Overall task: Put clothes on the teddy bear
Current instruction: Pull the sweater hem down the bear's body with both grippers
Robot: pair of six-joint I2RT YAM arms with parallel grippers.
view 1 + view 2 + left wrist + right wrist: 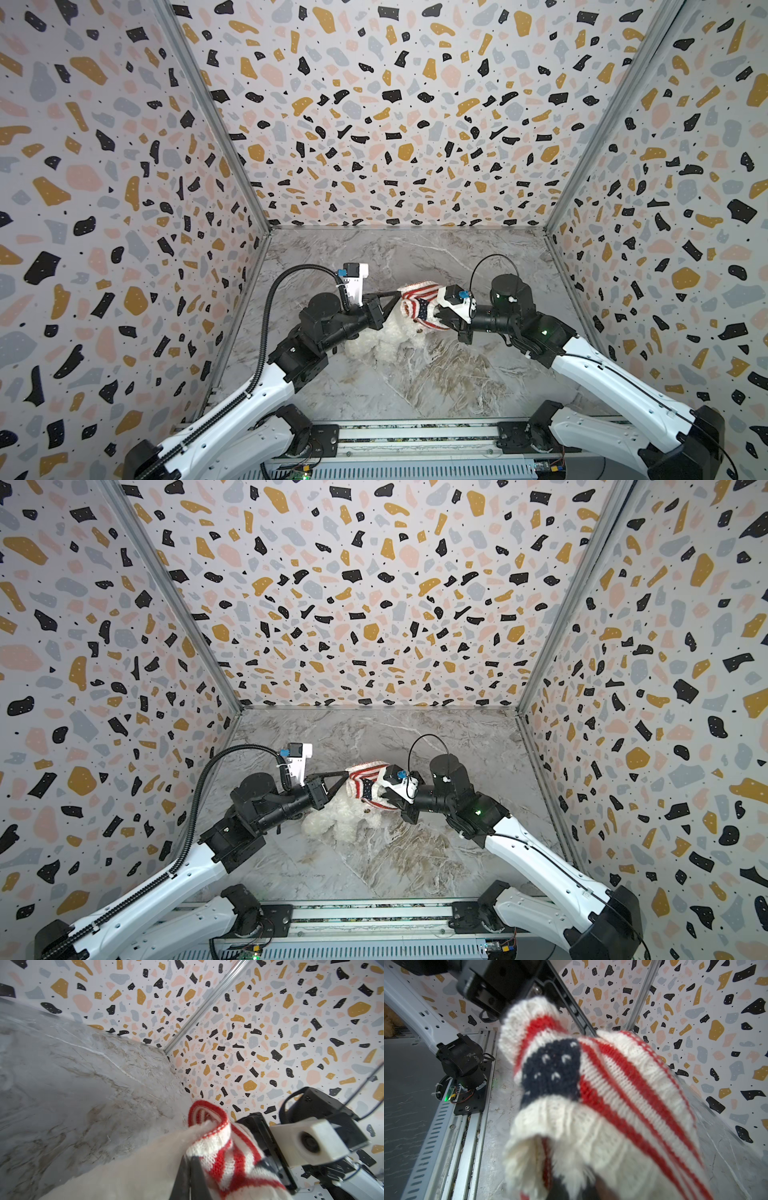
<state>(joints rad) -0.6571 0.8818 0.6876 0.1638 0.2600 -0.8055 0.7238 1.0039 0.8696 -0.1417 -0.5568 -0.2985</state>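
Left gripper and right gripper pinch the striped red-and-white knitted sweater over the fluffy cream-white teddy bear; uneven pulling could slip a grip.

The left gripper has its black fingers pressed together on the hem of the red-and-white knitted sweater. The sweater bunches over the blurred cream fur of the teddy bear. Just behind the sweater is the right arm's white wrist camera. The marble counter runs to a corner where a metal post rises between terrazzo-patterned walls.
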